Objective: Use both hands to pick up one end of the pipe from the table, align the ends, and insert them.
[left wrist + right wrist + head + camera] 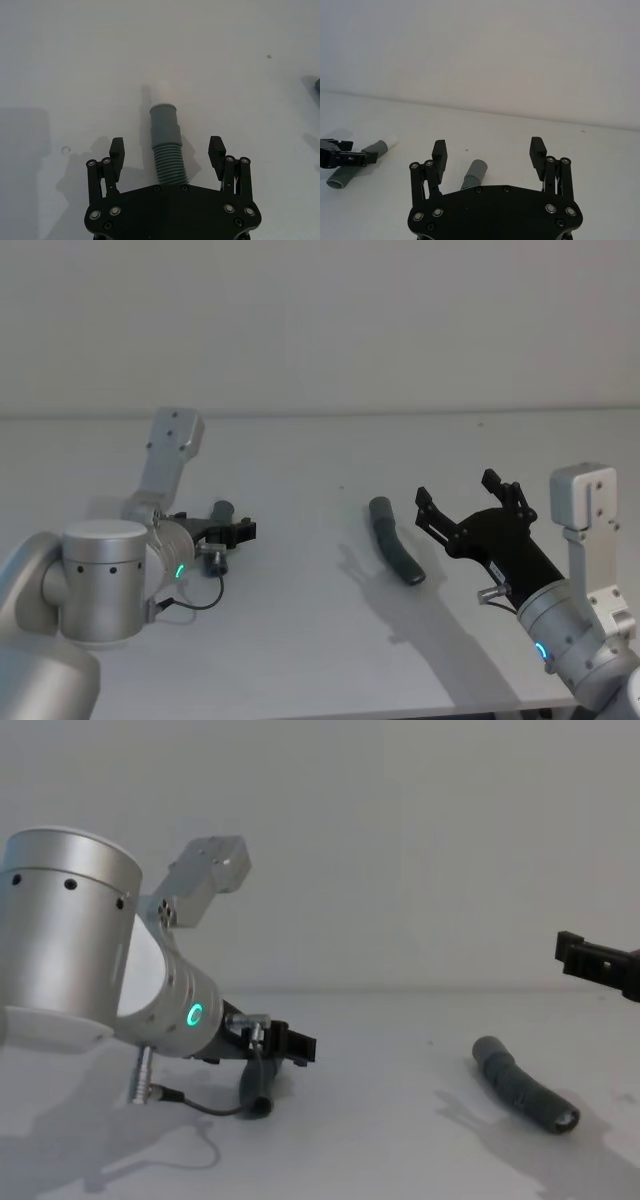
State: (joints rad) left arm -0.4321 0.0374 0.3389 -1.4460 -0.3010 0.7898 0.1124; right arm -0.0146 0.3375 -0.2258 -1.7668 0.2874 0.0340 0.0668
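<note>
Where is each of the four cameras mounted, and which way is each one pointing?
Head: high, facing forward and down onto the table; shows the left gripper open astride the ribbed piece and the right gripper open, right of the short piece.
Chest: low, facing forward across the table; left gripper at left, right gripper's tip at the right edge.
Left wrist: behind its fingers, facing the ribbed piece's collar.
Right wrist: behind its fingers, facing the wall.
Shared: head and chest both show both pieces.
</note>
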